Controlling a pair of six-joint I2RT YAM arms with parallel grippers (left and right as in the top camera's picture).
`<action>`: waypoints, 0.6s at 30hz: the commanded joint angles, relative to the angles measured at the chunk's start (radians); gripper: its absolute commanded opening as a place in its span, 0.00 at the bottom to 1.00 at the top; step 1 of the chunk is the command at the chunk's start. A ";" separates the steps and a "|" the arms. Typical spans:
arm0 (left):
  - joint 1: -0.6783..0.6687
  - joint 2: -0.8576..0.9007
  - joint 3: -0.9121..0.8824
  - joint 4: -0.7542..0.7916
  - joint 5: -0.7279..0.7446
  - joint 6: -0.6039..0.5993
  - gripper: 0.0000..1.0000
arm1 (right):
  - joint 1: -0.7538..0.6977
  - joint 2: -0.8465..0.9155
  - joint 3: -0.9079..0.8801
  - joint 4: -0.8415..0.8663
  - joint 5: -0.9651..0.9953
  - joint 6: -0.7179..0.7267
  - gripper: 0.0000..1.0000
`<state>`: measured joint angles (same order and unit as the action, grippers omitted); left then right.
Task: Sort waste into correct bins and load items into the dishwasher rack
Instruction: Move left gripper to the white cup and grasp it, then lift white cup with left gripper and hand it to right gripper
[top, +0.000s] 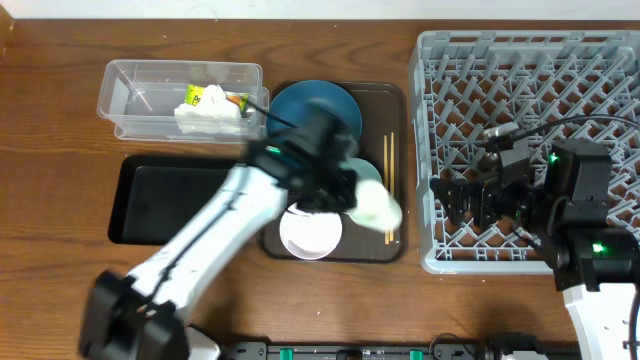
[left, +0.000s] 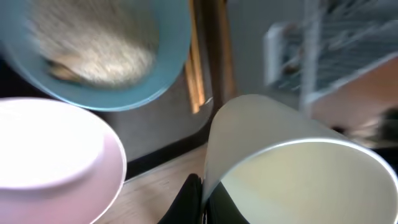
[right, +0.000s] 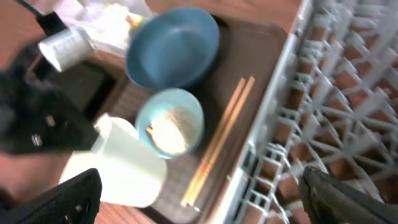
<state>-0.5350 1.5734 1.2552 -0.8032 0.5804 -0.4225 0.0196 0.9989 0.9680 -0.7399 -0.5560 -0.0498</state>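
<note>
My left gripper (top: 350, 195) is shut on the wall of the pale-green cup (top: 377, 206), which it holds tilted above the brown tray's right side. In the left wrist view the dark fingers (left: 194, 200) pinch the cup's rim (left: 292, 162). Below lie the light-blue bowl (left: 93, 50) with rice in it, the white bowl (top: 310, 232), the dark-blue plate (top: 315, 105) and the chopsticks (top: 390, 185). My right gripper (top: 450, 205) stands open over the left front edge of the grey dishwasher rack (top: 530, 90), with nothing between its fingers (right: 62, 199).
The clear tub (top: 140, 90) at the back left holds the white napkin (top: 210, 118) and the yellow wrapper (top: 215, 97). The black tray (top: 160, 205) lies in front of it. My left arm crosses the brown tray (top: 385, 100) diagonally.
</note>
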 joint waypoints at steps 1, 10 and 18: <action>0.130 -0.035 0.006 -0.002 0.202 0.075 0.06 | 0.010 0.029 0.005 0.059 -0.145 0.070 0.99; 0.388 -0.024 0.006 0.006 0.555 0.160 0.06 | 0.016 0.216 -0.024 0.465 -0.582 0.219 0.98; 0.454 -0.024 0.006 0.109 0.821 0.160 0.06 | 0.123 0.397 -0.024 0.777 -0.657 0.388 0.94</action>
<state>-0.0864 1.5448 1.2552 -0.7101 1.2320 -0.2863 0.0975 1.3605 0.9512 -0.0040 -1.1351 0.2485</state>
